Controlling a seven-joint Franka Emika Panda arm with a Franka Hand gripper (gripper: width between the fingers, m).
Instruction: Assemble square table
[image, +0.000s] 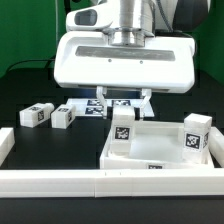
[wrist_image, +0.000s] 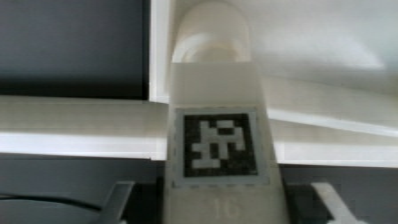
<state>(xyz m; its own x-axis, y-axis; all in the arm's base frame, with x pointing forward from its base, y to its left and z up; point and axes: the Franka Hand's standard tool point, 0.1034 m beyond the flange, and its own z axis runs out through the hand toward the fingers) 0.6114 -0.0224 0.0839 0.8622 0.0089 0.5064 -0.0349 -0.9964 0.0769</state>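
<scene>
We count one square panel (image: 165, 150) and four leg posts in all. Two lie loose on the table at the exterior view's left: the outer loose post (image: 38, 115), with the inner loose post (image: 65, 117) just beside it. Two stand upright on the panel: the right corner post (image: 195, 133) and the held post (image: 122, 135) (tag towards the wrist camera). The gripper (image: 124, 106) sits over that one, and in the wrist view the post fills the gap, jaws closed against its sides.
</scene>
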